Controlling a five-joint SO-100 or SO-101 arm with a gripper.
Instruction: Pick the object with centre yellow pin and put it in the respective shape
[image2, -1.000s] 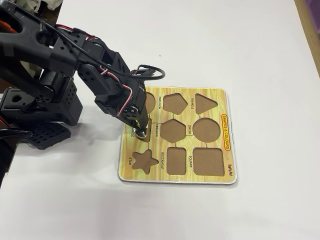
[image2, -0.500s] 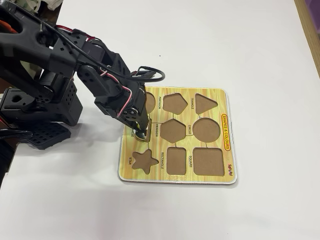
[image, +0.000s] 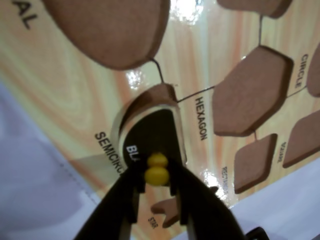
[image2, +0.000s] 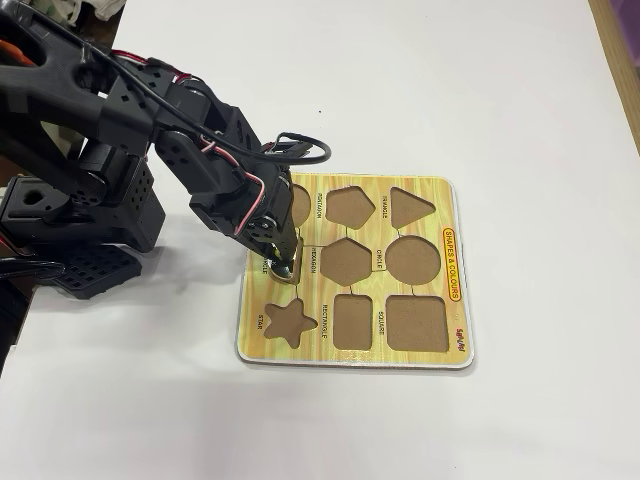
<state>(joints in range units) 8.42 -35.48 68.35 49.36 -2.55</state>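
Claw (image: 158, 192) pinching the yellow knob of the black semicircle piece (image: 150, 135), right at the fingertips.
Piece sits tilted in the semicircle cutout (image: 152, 97) near the left edge of the shape board (image2: 440, 190), one end riding on the rim; arm barely shifted since a second ago, grip looks the same.

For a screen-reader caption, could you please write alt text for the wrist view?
The claw grips the yellow knob of a black semicircle piece, which sits tilted, partly in the SEMICIRCLE cutout of a yellow wood-grain shape board. Empty hexagon and other brown cutouts surround it.
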